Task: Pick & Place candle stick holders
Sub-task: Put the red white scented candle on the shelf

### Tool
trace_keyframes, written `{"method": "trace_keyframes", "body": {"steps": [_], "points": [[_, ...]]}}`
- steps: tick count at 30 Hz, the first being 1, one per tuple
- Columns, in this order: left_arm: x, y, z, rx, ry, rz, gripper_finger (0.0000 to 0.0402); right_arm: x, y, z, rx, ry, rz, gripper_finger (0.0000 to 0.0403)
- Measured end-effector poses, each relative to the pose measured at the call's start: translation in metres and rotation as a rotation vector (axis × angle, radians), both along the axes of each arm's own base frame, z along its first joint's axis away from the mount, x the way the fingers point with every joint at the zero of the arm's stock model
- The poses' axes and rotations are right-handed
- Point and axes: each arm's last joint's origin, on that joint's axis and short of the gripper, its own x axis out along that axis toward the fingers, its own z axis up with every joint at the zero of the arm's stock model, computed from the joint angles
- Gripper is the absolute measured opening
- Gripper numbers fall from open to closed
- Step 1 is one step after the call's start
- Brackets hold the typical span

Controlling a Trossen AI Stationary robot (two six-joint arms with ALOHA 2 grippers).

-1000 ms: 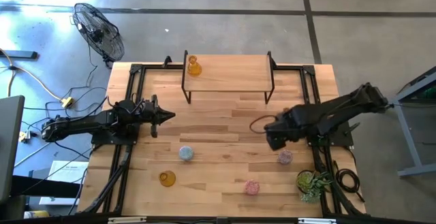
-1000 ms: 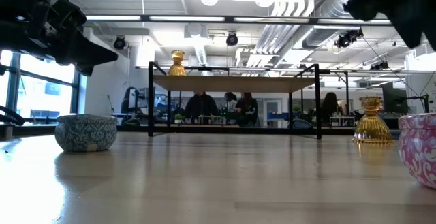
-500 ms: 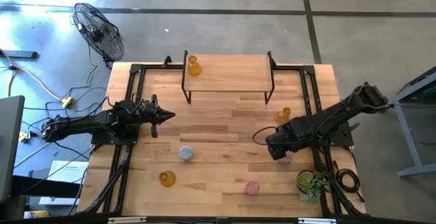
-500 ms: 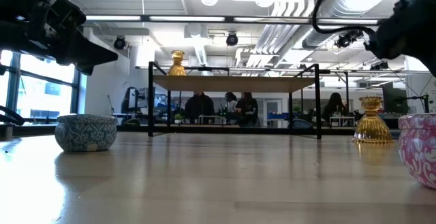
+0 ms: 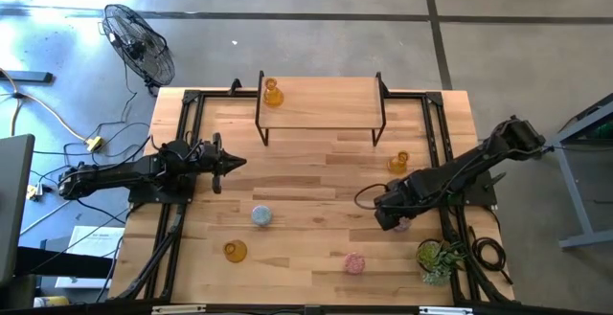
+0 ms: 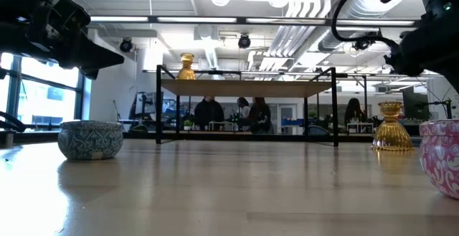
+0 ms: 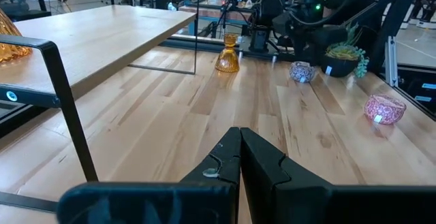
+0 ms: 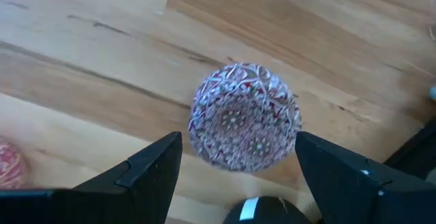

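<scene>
1. Two grippers show: the right gripper (image 5: 386, 213) hangs over the table's right side, and the left gripper (image 5: 233, 163) waits over the left side, well apart from every holder.
2. Seen from the right wrist, the right gripper (image 8: 235, 166) has its jaws spread wide, one finger (image 8: 146, 173) on each side of a pink candle stick holder (image 8: 244, 118) that stands on the wooden table (image 8: 82, 60); the holder lies between the jaws and slightly ahead of them, and whether the pads touch it cannot be told.
3. From above, that same pink holder (image 5: 401, 222) peeks out just beside the right gripper's body.
4. The left gripper's jaws are pressed together, their tips meeting, with nothing between them (image 7: 240, 157).
5. Ahead of the left jaws, far across the table, stand an amber holder (image 7: 227, 53), the pink holder under the right arm (image 7: 302, 72), and a second pink holder (image 7: 384, 108).
6. Another amber holder (image 5: 272, 92) stands on the raised shelf (image 5: 326, 102), and a third amber holder (image 5: 235, 250) sits near the front edge.
7. A pale blue holder (image 5: 261, 215) rests between the two arms, nearer the left jaws.
8. A green potted plant (image 5: 439, 257) stands just beyond the right gripper.
</scene>
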Motion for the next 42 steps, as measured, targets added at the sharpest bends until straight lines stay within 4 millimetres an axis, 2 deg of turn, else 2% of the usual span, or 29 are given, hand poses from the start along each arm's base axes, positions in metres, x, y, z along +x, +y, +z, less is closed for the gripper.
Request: {"method": "trace_keyframes", "body": {"steps": [7,42], "points": [[0.0,0.0,0.0,0.0,0.0,0.0,0.0003,-0.0018,-0.0004,-0.0096,0.017,-0.022,0.0,0.0282],[0.0,0.0001,0.0,0.022,0.003,0.002,0.0003,0.0002,0.0001,-0.0102,0.017,-0.043,-0.004,0.0282]]}}
